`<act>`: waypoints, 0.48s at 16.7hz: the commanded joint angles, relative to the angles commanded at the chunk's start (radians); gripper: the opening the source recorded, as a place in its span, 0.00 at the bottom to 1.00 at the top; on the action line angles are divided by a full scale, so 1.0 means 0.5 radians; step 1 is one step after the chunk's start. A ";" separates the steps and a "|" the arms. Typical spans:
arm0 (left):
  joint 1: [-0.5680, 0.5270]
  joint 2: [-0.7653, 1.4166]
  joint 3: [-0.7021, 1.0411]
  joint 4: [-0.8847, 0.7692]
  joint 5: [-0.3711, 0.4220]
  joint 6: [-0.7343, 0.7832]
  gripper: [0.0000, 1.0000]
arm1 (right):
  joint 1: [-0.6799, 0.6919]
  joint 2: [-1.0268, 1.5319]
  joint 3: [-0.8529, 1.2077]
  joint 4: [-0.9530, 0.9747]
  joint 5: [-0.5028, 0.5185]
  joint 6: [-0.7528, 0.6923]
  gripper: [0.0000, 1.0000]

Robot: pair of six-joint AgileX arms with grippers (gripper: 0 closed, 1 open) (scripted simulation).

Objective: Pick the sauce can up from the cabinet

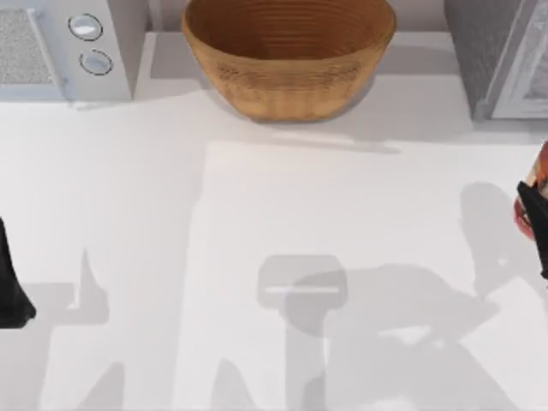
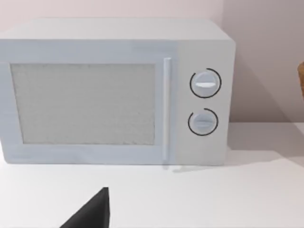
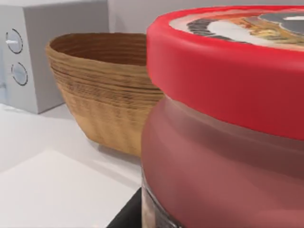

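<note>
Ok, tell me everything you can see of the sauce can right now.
The sauce can looms close in the right wrist view: a red round lid with a printed picture on top, above a reddish, smooth-looking body, upright. In the top view it is a sliver of red at the table's right edge, in front of the cabinet, with the right gripper dark against it. Its base is hidden.

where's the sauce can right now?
The red-lidded sauce can sits at the top view's right edge, at the right claw, in front of the grey speckled cabinet.
</note>
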 joint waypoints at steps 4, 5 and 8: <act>0.000 0.000 0.000 0.000 0.000 0.000 1.00 | -0.035 0.566 0.051 0.525 -0.243 0.006 0.00; 0.000 0.000 0.000 0.000 0.000 0.000 1.00 | -0.042 0.681 0.061 0.631 -0.292 0.008 0.00; 0.000 0.000 0.000 0.000 0.000 0.000 1.00 | -0.058 0.949 0.085 0.881 -0.408 0.011 0.00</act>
